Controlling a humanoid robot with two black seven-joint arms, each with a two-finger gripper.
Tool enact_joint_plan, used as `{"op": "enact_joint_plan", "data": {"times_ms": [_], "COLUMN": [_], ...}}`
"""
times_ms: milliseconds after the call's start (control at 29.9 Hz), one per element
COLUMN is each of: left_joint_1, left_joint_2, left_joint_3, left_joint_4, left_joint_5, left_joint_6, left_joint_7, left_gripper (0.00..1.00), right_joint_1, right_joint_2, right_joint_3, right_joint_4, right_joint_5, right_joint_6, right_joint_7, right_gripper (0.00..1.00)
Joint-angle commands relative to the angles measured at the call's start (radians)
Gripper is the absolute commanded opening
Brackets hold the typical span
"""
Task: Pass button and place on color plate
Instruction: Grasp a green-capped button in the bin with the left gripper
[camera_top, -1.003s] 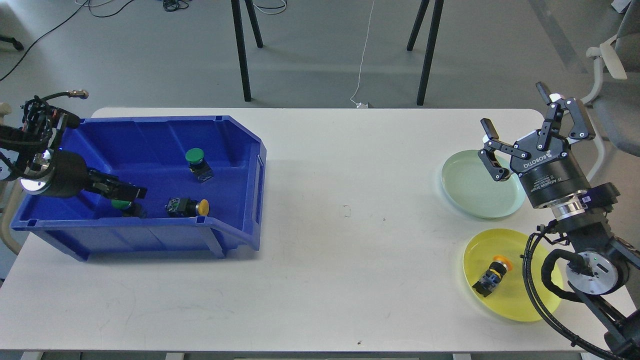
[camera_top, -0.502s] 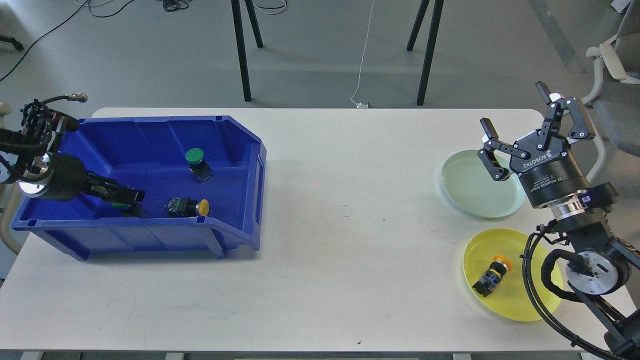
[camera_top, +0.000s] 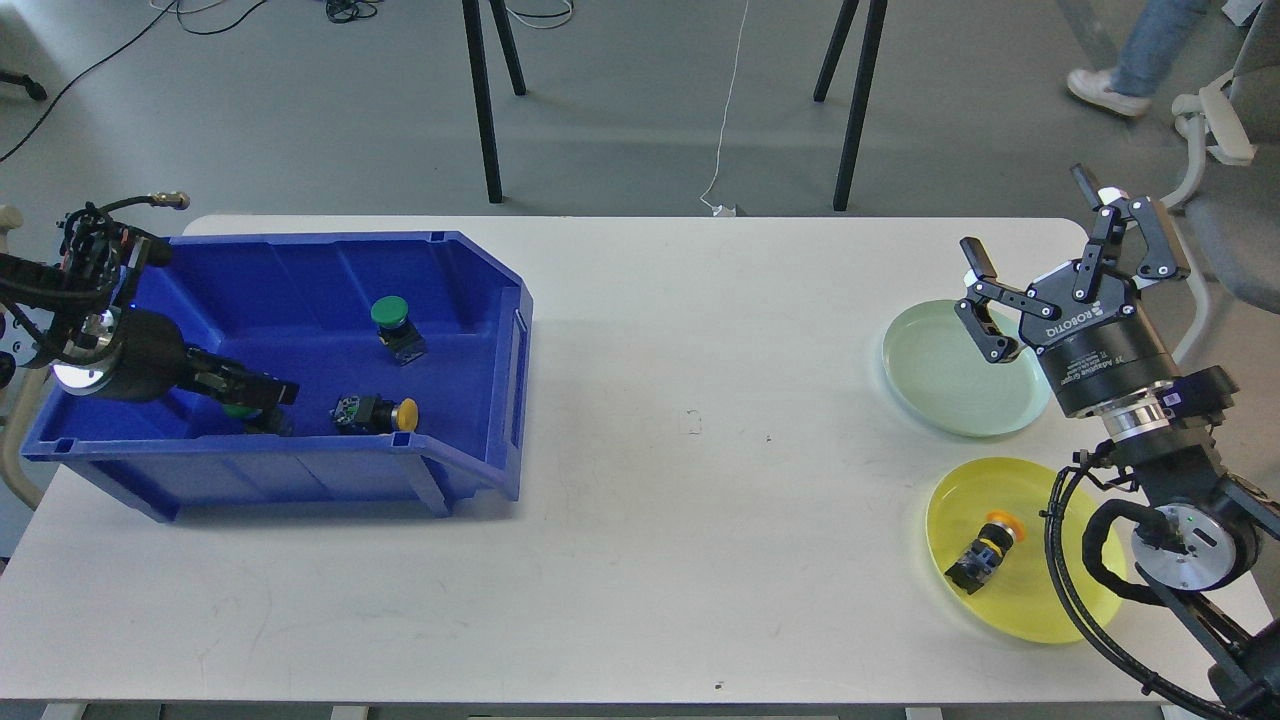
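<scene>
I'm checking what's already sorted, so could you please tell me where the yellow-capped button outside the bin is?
In the head view it lies on its side in the yellow plate at the table's near right: the button sits just in front of the green plate.

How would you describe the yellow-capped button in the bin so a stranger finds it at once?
Find the blue bin at the table's left. Near its front wall lies a yellow-capped button on its side. The neighbouring buttons have green caps.

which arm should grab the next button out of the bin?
Left. The left gripper is already inside the blue bin, right over a green button. The right gripper hangs open by the green plate, across the table.
</scene>
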Motion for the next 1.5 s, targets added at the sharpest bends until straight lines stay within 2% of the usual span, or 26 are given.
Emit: {"op": "enact_joint_plan", "data": {"times_ms": [0, 970, 1170, 1338, 1404, 1471], "left_joint_1": [0.000, 0.037, 0.037, 0.034, 0.034, 0.034], "left_joint_2": [-0.001, -0.001, -0.001, -0.003, -0.003, -0.003], "left_joint_3": [0.001, 0.006, 0.006, 0.000, 0.000, -0.005], "left_joint_4": [0.004, 0.011, 0.011, 0.011, 0.011, 0.011], "left_joint_5": [0.002, 0.005, 0.005, 0.003, 0.003, 0.002], "left_joint_6": [0.000, 0.000, 0.000, 0.000, 0.000, 0.000], "left_joint_7": [0.000, 0.000, 0.000, 0.000, 0.000, 0.000], "left_gripper": [0.80, 0.78, 0.67, 0.63, 0.51, 0.47], "right_joint_1": [-0.002, -0.005, -0.005, -0.005, -0.005, -0.005], "right_joint_2": [0.000, 0.000, 0.000, 0.000, 0.000, 0.000], "right_joint_3": [0.000, 0.002, 0.003, 0.005, 0.006, 0.008], "right_joint_4": [0.001, 0.001, 0.001, 0.001, 0.004, 0.004], "right_joint_5": [0.000, 0.000, 0.000, 0.000, 0.000, 0.000], "right_joint_6": [0.000, 0.002, 0.002, 0.000, 0.002, 0.002], "right_joint_7": [0.000, 0.000, 0.000, 0.000, 0.000, 0.000], "right_gripper": [1.00, 1.00, 1.00, 1.00, 1.00, 1.00]}}
